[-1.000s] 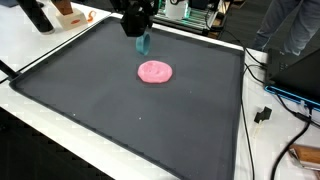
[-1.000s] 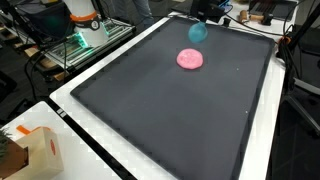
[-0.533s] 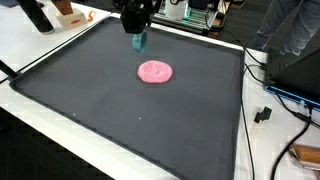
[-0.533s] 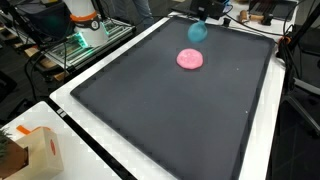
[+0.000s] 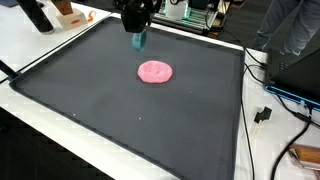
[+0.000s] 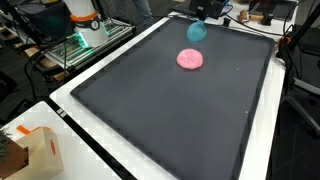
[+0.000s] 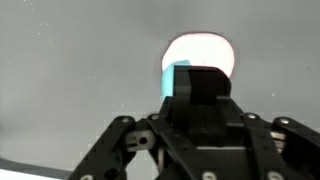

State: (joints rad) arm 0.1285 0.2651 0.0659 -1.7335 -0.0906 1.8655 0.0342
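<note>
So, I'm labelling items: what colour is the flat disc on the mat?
The disc is pink, clearest in an exterior view.

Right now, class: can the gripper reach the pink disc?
Probably yes: the gripper hangs near the disc with only bare mat between. But it holds a teal disc, so grasping looks blocked.
</note>
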